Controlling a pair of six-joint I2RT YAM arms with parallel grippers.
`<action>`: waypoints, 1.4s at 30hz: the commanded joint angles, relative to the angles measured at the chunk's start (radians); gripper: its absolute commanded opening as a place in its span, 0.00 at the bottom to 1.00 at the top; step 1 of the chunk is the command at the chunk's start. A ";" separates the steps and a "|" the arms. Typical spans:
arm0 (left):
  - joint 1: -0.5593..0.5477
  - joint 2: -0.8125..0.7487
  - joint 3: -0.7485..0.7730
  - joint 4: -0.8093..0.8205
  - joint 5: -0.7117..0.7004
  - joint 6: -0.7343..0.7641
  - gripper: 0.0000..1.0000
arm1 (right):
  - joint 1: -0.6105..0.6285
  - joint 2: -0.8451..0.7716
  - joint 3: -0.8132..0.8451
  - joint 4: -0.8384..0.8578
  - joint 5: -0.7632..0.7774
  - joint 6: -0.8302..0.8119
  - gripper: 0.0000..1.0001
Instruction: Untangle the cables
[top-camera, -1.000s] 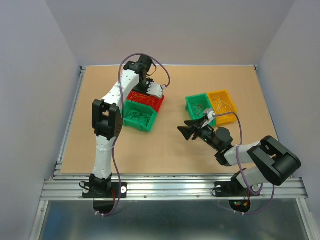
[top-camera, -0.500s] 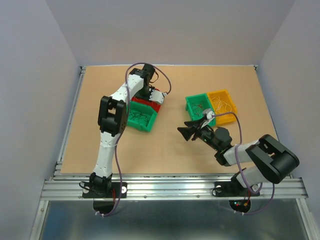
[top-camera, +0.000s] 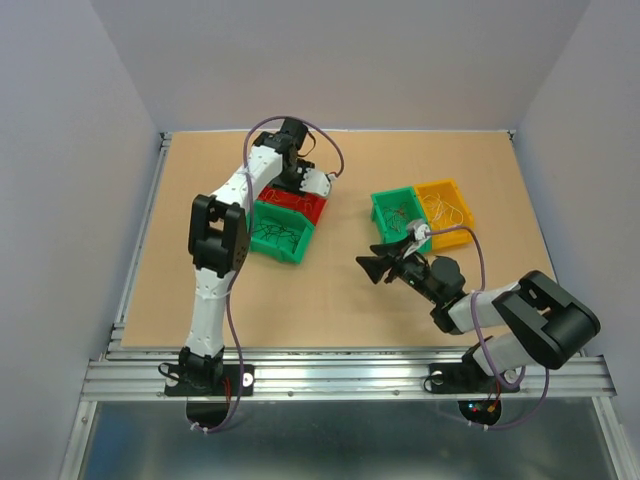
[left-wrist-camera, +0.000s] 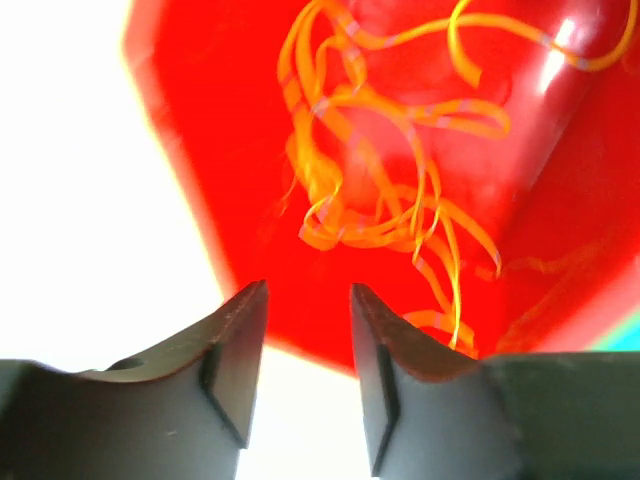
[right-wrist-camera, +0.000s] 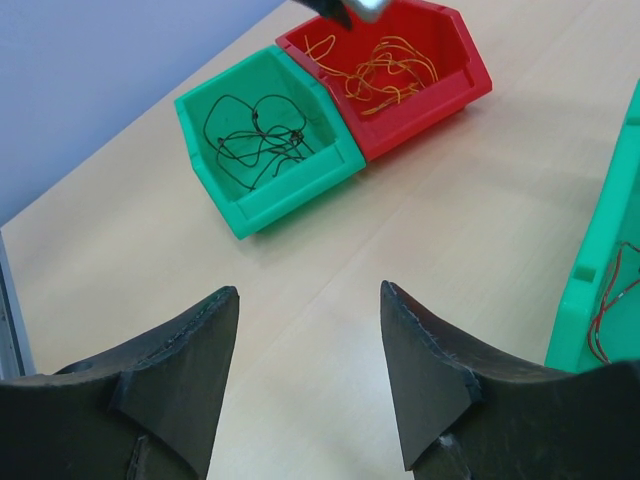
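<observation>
Tan tabletop (top-camera: 330, 300) with orange cables (left-wrist-camera: 370, 180) tangled inside red bin (top-camera: 305, 206) at far left, dark cables (right-wrist-camera: 255, 140) in green bin (right-wrist-camera: 290, 197) just nearer, left tool (left-wrist-camera: 308, 290) poised above the orange tangle, jaws parted and empty, right tool (right-wrist-camera: 309, 290) low near centre, likewise parted, gripping nothing.

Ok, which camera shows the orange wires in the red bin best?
The left wrist view: the orange wires fill the frame, loops distinct though slightly blurred. The right wrist view shows the tangle small, inside the red bin. In the top external view the left arm covers part of the bin and the wires barely show.
</observation>
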 joint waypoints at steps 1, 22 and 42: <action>0.003 -0.184 -0.041 0.024 -0.007 -0.030 0.58 | 0.003 -0.043 -0.044 0.270 0.027 -0.004 0.64; -0.212 -1.122 -1.167 1.107 0.048 -0.990 0.79 | 0.002 -0.792 -0.039 -0.638 0.375 -0.005 1.00; -0.155 -1.667 -1.941 1.970 -0.076 -1.343 0.99 | 0.002 -1.244 -0.088 -0.985 0.627 0.007 1.00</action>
